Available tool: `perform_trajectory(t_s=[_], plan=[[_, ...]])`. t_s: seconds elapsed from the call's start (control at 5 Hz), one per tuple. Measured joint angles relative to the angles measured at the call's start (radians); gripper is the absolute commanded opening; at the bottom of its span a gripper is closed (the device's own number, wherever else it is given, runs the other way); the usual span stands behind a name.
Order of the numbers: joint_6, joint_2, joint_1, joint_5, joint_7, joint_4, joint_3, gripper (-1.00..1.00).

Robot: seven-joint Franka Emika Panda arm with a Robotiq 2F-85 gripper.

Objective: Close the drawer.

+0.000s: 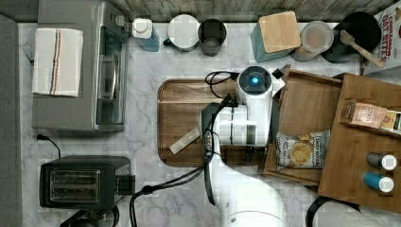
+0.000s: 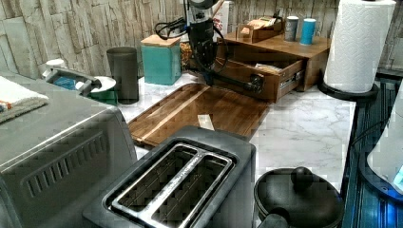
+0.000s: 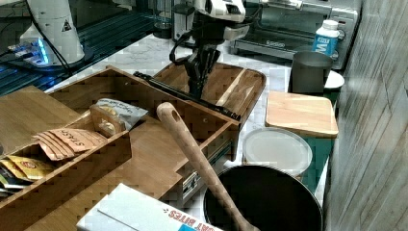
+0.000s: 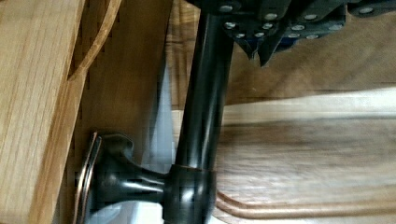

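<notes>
Fingers are sitting right at the drawer's dark bar handle; whether they are gripping it, I cannot tell. Standing pulled out from its cabinet over the counter, the drawer is looking stiff and rail-guided, best pushed at the handle. A snack bag is lying inside.

The arm reaches forward, wrist pointing straight down — the gripper hangs low, its fingers close together.
</notes>
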State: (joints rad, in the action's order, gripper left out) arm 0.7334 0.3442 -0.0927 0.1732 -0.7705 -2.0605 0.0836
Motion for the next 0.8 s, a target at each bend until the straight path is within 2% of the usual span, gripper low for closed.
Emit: perform_trajectory(t_s=[0.4, 0.6, 0.8], plan=[[0.005, 0.007, -0.096, -0.049, -0.313, 0.014, 0.043, -1.00], [-0.003, 0.039, -0.166, -0.133, -0.437, 0.057, 0.070, -1.00], [-0.009, 0.069, -0.207, -0.150, -0.446, 0.099, 0.129, -1.00]])
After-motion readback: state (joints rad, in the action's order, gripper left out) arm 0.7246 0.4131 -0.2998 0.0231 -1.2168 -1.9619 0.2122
